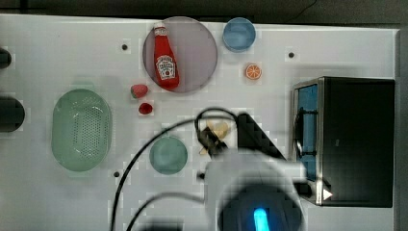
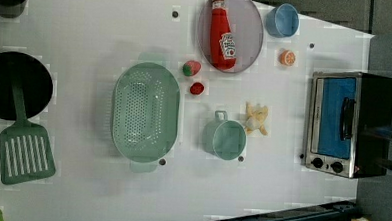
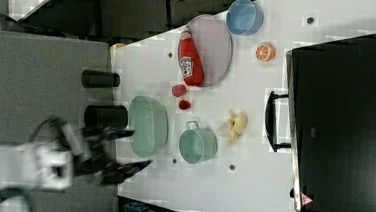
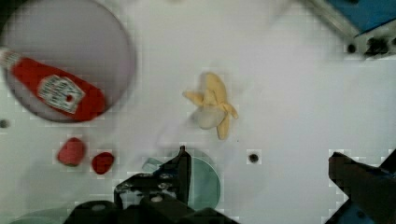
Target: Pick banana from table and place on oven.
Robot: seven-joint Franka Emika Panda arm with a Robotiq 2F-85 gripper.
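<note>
Gripper [image 4: 261, 172] spread fully wide, nothing between its fingers, hanging above the table [image 2: 80, 195]. Wrist view: one dark finger [image 4: 180, 170] over the mint cup, the other [image 4: 362, 184] well apart from it, banana in the open space ahead of them.

Banana [image 2: 256, 118] lies on the white table, peel flaps splayed, cream tip showing. Taking the toaster oven [image 2: 348, 124] as landmark: banana sits in front of its blue glass door, apart from it, not touching. Mint green cup [image 2: 225, 138] is just beyond the banana from the oven, near it. Orange slice [image 2: 287, 58] lies near the oven's corner, toward the left view's top. Purple plate [image 2: 250, 30] holding the ketchup bottle [image 2: 223, 34] is farther from the oven than the slice; blue bowl [image 2: 281, 20] next to the plate. Green colander [image 2: 144, 113] well apart from the oven, past the cup. Oven's black top bare.
</note>
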